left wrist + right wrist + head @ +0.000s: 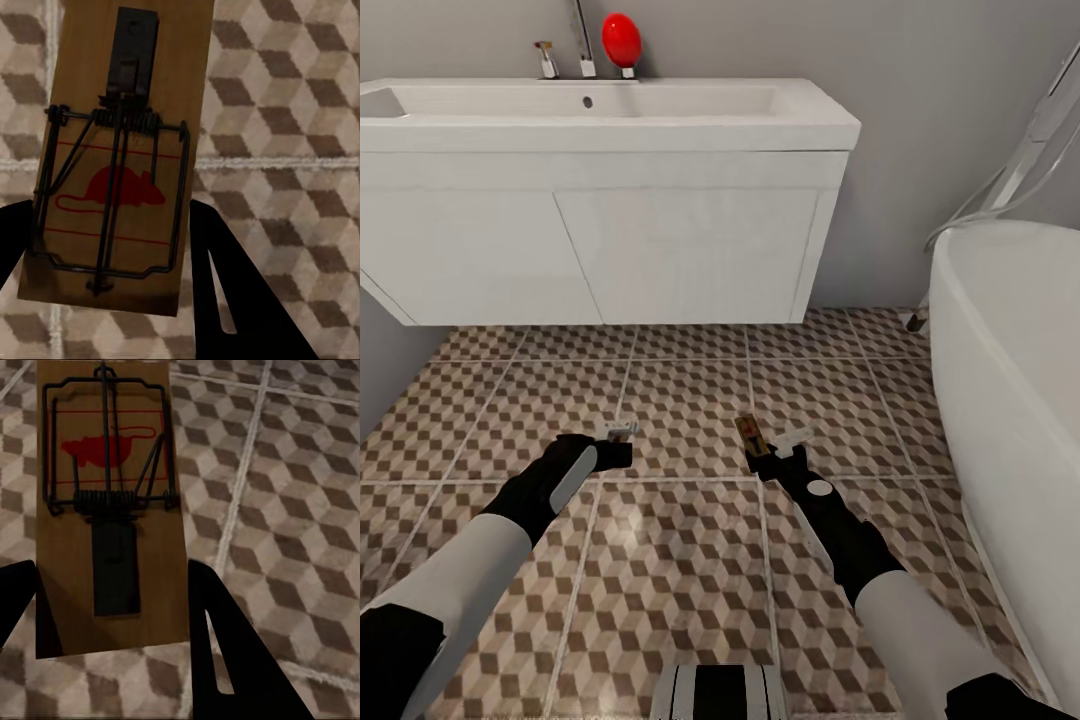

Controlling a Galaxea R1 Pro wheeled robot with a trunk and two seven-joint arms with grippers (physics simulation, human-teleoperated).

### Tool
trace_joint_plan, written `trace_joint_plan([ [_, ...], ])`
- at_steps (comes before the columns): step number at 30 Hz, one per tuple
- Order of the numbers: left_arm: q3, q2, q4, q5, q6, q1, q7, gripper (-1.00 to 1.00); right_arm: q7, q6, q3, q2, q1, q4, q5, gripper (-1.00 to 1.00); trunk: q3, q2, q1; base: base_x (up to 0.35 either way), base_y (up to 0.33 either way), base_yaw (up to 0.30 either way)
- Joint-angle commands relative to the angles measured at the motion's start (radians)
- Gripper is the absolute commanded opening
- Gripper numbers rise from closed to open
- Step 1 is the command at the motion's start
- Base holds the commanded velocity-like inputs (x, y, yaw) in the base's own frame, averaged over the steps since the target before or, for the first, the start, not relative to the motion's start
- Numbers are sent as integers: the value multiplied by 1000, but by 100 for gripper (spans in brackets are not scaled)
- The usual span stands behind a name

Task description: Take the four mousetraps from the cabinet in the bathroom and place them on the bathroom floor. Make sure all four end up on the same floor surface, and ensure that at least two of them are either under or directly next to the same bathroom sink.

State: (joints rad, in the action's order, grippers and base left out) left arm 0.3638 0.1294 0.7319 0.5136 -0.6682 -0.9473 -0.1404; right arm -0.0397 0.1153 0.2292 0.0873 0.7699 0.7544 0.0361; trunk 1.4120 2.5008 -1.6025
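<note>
The mousetrap (120,157) seen from the left wrist is a matt brown wooden board with visible grain, carrying thin dark metal wire, a coiled spring and a flat dark plate — plus a red printed mouse. The second mousetrap (109,510) looks the same: plain wood, dark metal. The bathroom floor (690,580) is smooth tile with a soft sheen and pale grout. The sink (610,105) and its vanity look smooth, white and faintly glossy — the bathtub (1010,380) likewise.
</note>
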Motion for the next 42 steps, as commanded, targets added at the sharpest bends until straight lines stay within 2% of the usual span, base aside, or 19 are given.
trace_joint_plan([
  [1, 6, 2, 17, 7, -23, -1, -8, -100, -2, 6, -1, 0, 0, 1, 4, -100, 6, 1, 0, 0, 0, 0],
  [12, 4, 18, 41, 6, -43, -1, -8, -100, -2, 6, -1, -1, 0, 1, 4, -100, 66, 3, -5, 0, 0, 0],
  [25, 5, 19, 43, 6, -45, -1, -9, -100, -1, 4, -2, -15, 0, 4, 4, -100, 137, 6, -11, 0, 0, 0],
  [28, 5, 19, 69, 6, -46, -1, -8, -100, 0, 3, -3, -14, 0, 8, 4, -100, 154, 7, -12, 0, 0, 0],
  [33, 3, 22, 137, 6, -76, -1, -9, -100, 2, 11, -2, -16, 0, 129, 7, -100, 181, 8, -15, 0, 0, 0],
  [35, 3, 30, 195, 6, -138, 0, -10, -100, 3, 20, -1, -17, 0, 185, 9, -100, 192, 9, -15, 0, 0, 0],
  [42, 3, 50, 254, 6, -180, -1, -10, -100, 3, 28, -1, -17, 0, 220, 10, -100, 230, 10, -19, 0, 0, 0],
])
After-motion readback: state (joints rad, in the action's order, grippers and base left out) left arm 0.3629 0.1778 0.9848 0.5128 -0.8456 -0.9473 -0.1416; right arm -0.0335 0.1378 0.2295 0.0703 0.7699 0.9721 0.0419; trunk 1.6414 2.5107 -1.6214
